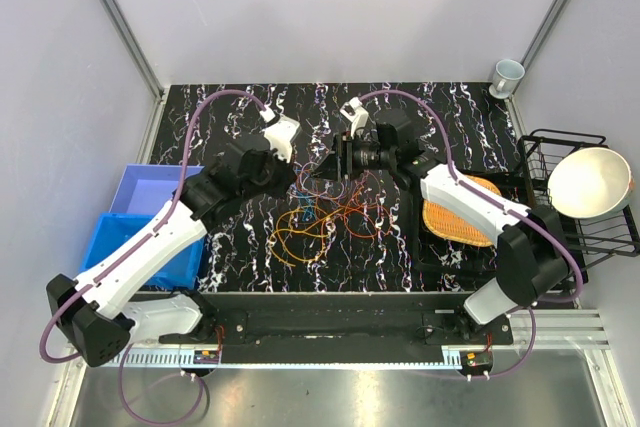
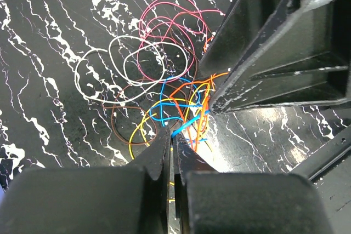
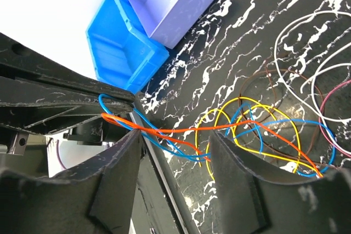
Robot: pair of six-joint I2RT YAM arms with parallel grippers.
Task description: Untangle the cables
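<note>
Two bins sit at the left of the top view, a blue bin (image 1: 150, 247) and a lilac bin (image 1: 150, 187). A woven mat (image 1: 460, 215), a wire rack (image 1: 575, 147) holding a bowl (image 1: 590, 182), and a cup (image 1: 507, 74) are at the right. Nothing covers the cables (image 1: 320, 217), which lie in loose loops at the centre of the marbled table (image 1: 450, 117). Both arms reach inward and meet above the tangle. The left gripper (image 2: 170, 135) is pinched tight on blue and orange strands. The right gripper (image 3: 175, 138) gapes wide, and those taut strands cross between its fingers.

Glossy blk marble-look table (image 1: 450, 112); cables (image 1: 320, 217) smooth plastic-coated; bin (image 3: 118, 42) shiny blue plastic; right claw (image 3: 175, 134) matt, scuffed.
</note>
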